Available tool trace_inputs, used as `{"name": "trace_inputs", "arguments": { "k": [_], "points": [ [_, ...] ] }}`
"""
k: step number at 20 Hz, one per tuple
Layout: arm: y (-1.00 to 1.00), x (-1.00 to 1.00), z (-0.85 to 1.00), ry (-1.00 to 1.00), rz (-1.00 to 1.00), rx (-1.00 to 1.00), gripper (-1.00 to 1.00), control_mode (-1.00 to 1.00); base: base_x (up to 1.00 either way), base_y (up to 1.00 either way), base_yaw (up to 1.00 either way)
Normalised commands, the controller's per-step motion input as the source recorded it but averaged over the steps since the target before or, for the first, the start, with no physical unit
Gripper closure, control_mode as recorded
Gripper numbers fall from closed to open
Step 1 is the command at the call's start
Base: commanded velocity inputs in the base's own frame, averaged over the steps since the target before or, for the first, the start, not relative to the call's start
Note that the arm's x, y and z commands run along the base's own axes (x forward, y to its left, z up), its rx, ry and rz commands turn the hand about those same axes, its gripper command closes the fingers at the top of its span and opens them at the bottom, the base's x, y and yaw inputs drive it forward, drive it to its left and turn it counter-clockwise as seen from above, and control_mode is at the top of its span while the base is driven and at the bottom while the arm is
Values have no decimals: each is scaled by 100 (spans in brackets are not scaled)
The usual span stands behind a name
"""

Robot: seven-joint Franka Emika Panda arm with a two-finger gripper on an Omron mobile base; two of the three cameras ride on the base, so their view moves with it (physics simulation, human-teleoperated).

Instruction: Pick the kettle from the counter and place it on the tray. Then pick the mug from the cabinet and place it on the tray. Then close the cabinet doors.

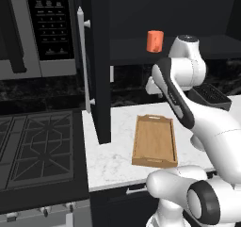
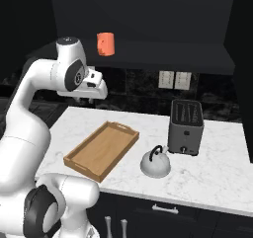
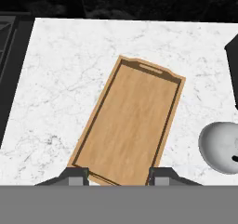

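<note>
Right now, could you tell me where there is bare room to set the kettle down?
The tray is bare. Bare counter lies between tray and stove. It is crowded where kettle meets toaster.

The hand view's right edge cuts off the kettle point(image 3: 222, 147) beside the tray point(image 3: 130, 121); the arm hides the toaster point(image 1: 210, 95) partly.

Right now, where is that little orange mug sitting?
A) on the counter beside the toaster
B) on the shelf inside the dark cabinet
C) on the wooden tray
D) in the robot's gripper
B: the mug stands on the shelf of the open cabinet, above the counter, while the tray below holds nothing and the kettle sits beside it.
</note>
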Motion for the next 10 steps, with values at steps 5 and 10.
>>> {"name": "trace_inputs", "arguments": {
  "k": [5, 10],
  "points": [
    [0, -23, 0, -8, -4, 0, -100, -100, 0, 0, 0],
    [-2, -64, 15, -62, -11, -2, -100, -100, 0, 0, 0]
  ]
}}
